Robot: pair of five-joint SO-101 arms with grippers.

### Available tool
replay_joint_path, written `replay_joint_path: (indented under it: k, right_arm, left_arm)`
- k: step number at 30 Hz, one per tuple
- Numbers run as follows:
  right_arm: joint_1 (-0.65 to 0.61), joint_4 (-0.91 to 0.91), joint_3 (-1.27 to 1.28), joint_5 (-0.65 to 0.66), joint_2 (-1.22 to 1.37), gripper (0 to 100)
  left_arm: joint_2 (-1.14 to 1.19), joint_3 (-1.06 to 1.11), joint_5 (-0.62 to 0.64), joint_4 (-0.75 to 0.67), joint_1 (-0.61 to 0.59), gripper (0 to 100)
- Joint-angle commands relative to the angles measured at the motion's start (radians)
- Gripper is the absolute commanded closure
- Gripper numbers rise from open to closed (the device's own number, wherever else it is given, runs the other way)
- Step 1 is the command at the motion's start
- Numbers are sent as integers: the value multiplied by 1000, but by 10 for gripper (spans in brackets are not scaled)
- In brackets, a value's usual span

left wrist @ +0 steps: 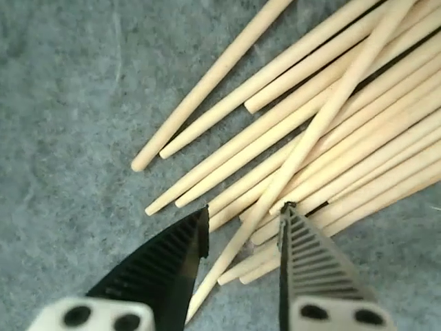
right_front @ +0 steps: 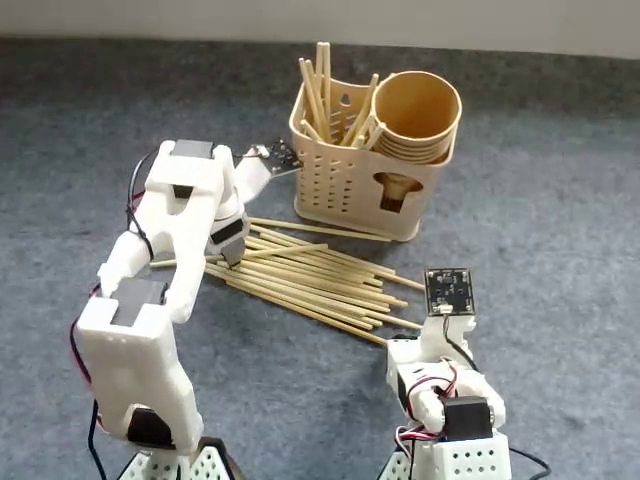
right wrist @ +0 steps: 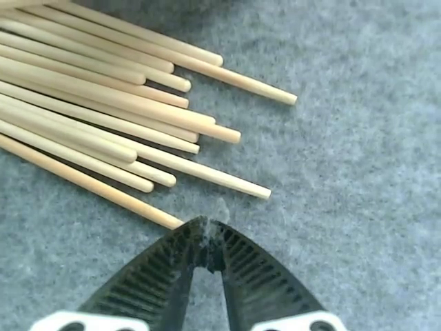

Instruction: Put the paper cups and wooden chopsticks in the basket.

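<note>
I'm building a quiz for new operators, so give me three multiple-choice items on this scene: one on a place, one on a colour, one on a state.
1. Where are the cups?
A. on the carpet
B. in the basket
C. in a gripper

2. What colour is the basket?
A. blue
B. black
C. cream

3. The left gripper is:
A. open
B. shut on a cup
C. shut on nothing

Answers:
1 B: the stack stands in one compartment of the basket.
2 C: its slotted walls are cream.
3 A: its tips stand apart, astride a chopstick of the loose pile.
</note>
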Motion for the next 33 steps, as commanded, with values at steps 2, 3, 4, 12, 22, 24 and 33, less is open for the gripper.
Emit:
replay_joint_path:
  k: [2,3,4,12,22,24,33]
  right_arm:
    - [10,8,140,2,-16,994]
    - [10,8,140,2,-16,994]
    - [10,8,140,2,-16,994]
    - [10,8,140,2,-18,994]
    - [10,8,140,2,-18,994]
    - [10,8,140,2,-18,994]
    - [10,8,140,-2,-18,994]
  left_arm:
    - [54,-88,-15,-9,22,891]
    - [64,-91,-15,-9,21,896]
    - [70,-91,-15,-9,21,901]
    - [76,-90,-9,0,21,970]
    - [-110,-81,-8,180,19,973]
    - [-147,-79,-8,210,19,973]
    - [-378,-81,130,249,16,973]
